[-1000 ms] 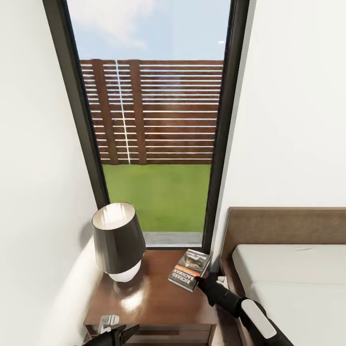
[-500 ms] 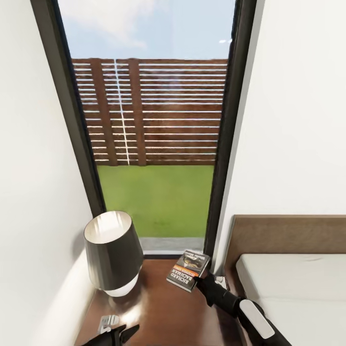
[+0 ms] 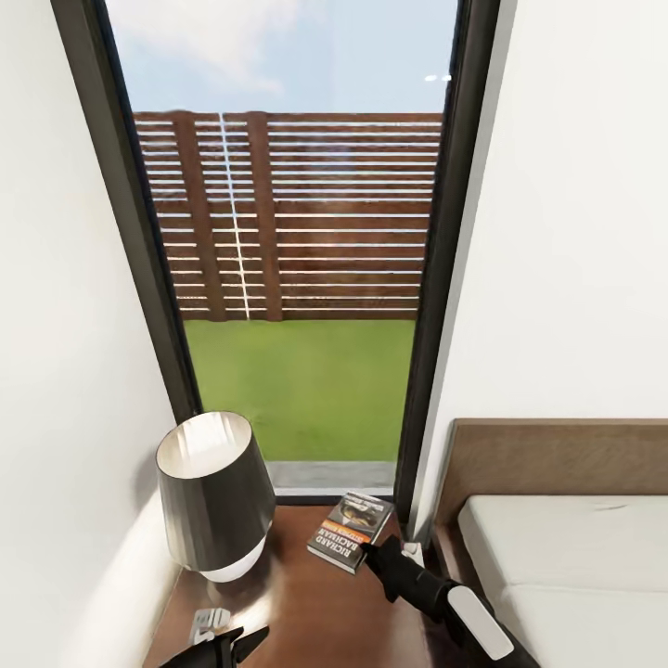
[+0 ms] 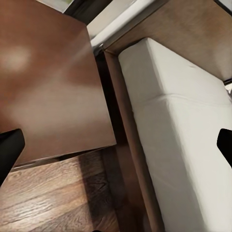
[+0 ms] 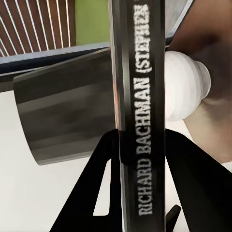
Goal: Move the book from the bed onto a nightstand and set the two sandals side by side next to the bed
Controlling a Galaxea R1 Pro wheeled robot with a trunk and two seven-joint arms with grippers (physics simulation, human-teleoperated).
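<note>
The book (image 3: 351, 543), dark with an orange band, is held tilted just over the back of the nightstand (image 3: 315, 612), and my right gripper (image 3: 376, 554) is shut on its near edge. The right wrist view has the book's spine (image 5: 142, 96) upright between the black fingers (image 5: 96, 193). Whether the book touches the wood I cannot tell. My left gripper (image 3: 223, 642) hangs open at the nightstand's front edge, its fingertips (image 4: 9, 150) wide apart above the nightstand (image 4: 48, 87) and the bed (image 4: 183, 130). The bed (image 3: 575, 566) lies to the right. The sandals are out of view.
A dark-shaded lamp (image 3: 213, 496) on a white base stands on the nightstand's left half, close to the book; it also fills the space behind the spine (image 5: 63, 111). A tall window (image 3: 297, 278) is straight ahead, white walls on both sides. Wood floor (image 4: 48, 203) lies before the nightstand.
The whole view has shifted a little closer. My right gripper has carried the book slightly left and lower toward the nightstand top. The left gripper has stayed put.
</note>
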